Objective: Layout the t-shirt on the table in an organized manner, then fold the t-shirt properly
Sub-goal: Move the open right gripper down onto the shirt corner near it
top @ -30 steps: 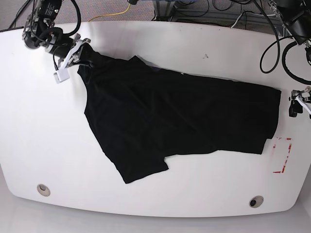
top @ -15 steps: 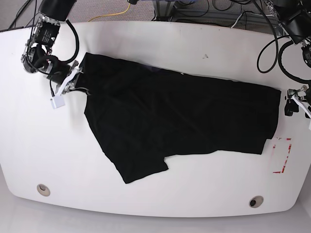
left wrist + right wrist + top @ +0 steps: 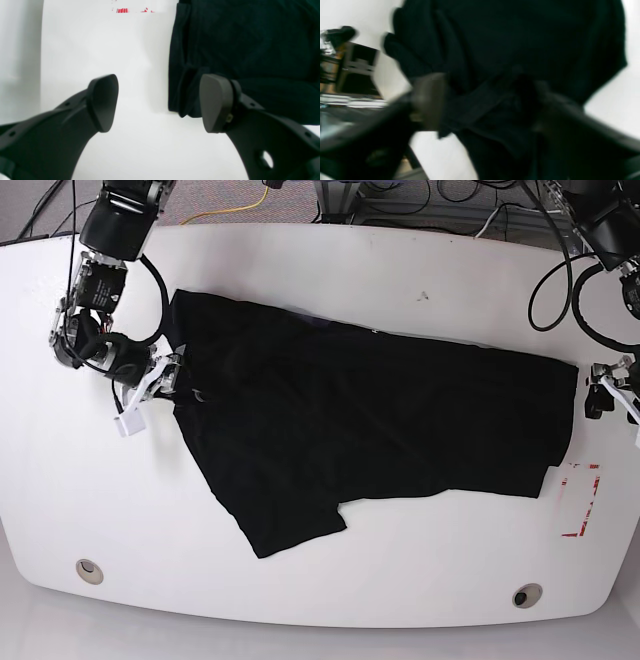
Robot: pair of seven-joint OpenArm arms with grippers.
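On the white table (image 3: 330, 600), seen from the base view, the black t-shirt (image 3: 360, 420) lies spread across the middle, reaching from near the far left corner to the right edge. The right gripper (image 3: 160, 376) sits at the shirt's left edge, and cloth lies right by its fingers. The left gripper (image 3: 610, 385) waits just beside the shirt's right edge. Red tape marks (image 3: 582, 500) sit near the right edge, and two round holes (image 3: 527, 595) lie along the near edge.

From the left wrist view, the left gripper (image 3: 158, 102) has its jaws wide apart with nothing between them. The t-shirt (image 3: 245, 50) hem lies just by its right finger (image 3: 215, 102).

From the right wrist view, all is blurry. The right gripper (image 3: 485, 105) has its jaws spread, and a fold of the t-shirt (image 3: 520, 45) lies between them. I cannot tell if it touches them.
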